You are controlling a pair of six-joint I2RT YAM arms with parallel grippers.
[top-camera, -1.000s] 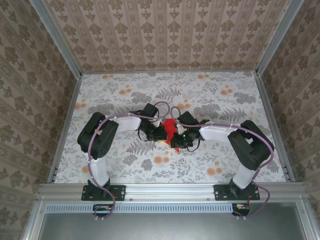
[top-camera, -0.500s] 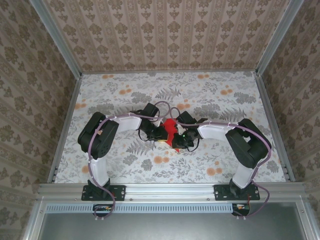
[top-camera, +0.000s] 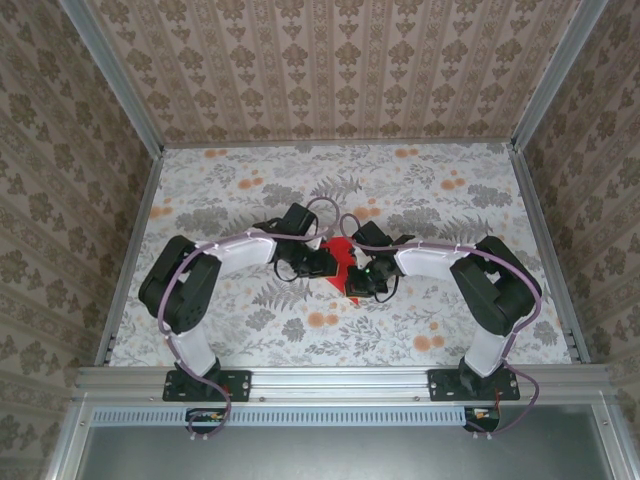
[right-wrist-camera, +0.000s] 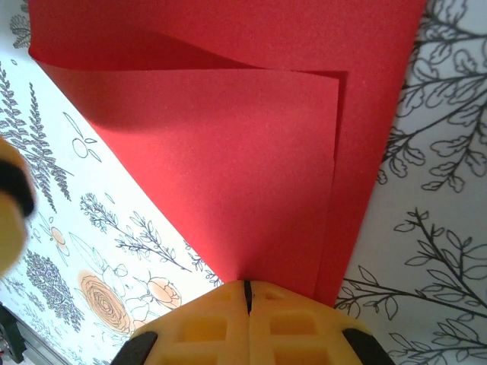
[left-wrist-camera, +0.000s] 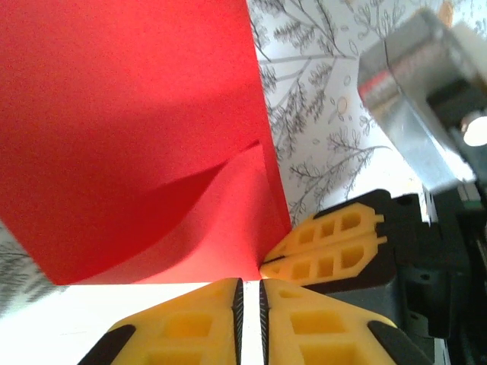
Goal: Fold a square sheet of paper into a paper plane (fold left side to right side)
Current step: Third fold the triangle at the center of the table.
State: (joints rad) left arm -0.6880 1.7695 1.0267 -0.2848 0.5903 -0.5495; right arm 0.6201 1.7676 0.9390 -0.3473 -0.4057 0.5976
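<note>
Patterned wallpaper closed in three sides of a table printed with grey leaves and orange flowers. The sheet of paper, bright red, sat near the table's middle, between the two arms' tips. From above, the left pincer was at the paper's 9 o'clock side and the right pincer at its 4 o'clock corner, both up against it.

In the left wrist view the paper filled the frame from 9 to 12 o'clock, one layer curling over another without lying flat. The left pincer was at 6 o'clock, just under the paper's near edge. Its jaws were all but closed, with a slim bright slit between them and no red in that slit. At 4 o'clock, the right pincer's fingers met the paper's corner.

In the right wrist view the right pincer was at 6 o'clock, its jaws pressed together on the paper's edge. The paper spread away from it toward 12 o'clock in two overlapping layers, the lower one showing past the upper at 3 o'clock.
</note>
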